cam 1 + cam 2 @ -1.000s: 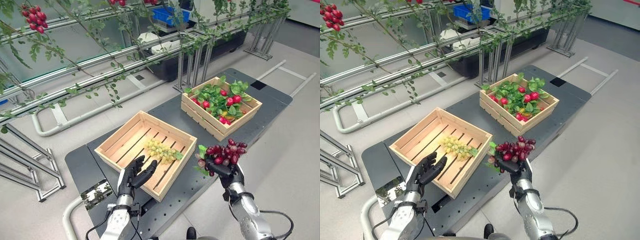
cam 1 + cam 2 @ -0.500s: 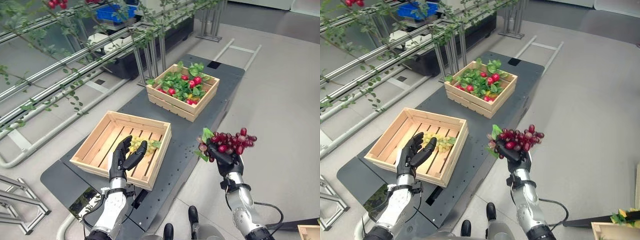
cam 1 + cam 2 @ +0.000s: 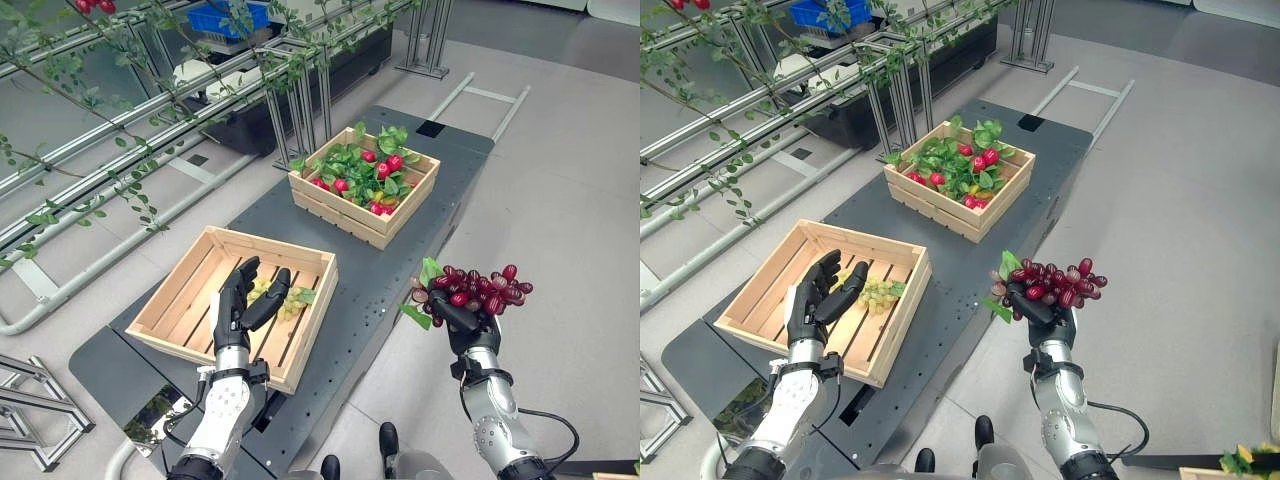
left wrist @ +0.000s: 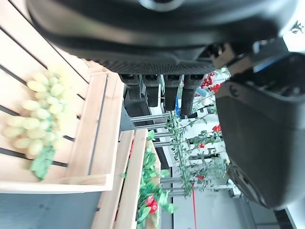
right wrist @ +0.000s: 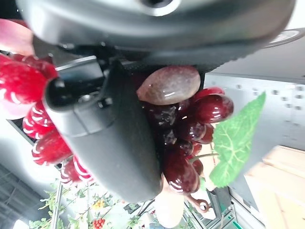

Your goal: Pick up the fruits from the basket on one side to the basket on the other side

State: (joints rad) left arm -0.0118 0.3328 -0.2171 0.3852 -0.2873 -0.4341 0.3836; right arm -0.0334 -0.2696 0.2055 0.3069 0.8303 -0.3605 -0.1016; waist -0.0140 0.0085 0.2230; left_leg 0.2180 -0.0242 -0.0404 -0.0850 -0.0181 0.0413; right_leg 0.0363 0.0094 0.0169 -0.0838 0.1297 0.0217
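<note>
Right hand (image 3: 468, 322): one red grape bunch (image 3: 478, 289) | two crates (image 3: 233, 301) (image 3: 363, 186) | one green bunch (image 3: 281, 297)

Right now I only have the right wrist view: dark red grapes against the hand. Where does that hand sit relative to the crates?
Observer: The right hand, shut on the bunch of dark red grapes, is off the dark grey platform's right edge, above the floor, over neither crate.
Operator: What's in the near crate?
Observer: The near pale wooden slatted crate holds one bunch of green grapes.
Operator: Left hand?
Observer: The left hand is open, fingers straight, above that crate beside the green bunch.
Operator: Far crate?
Observer: The far wooden crate holds red fruits among green leaves.
</note>
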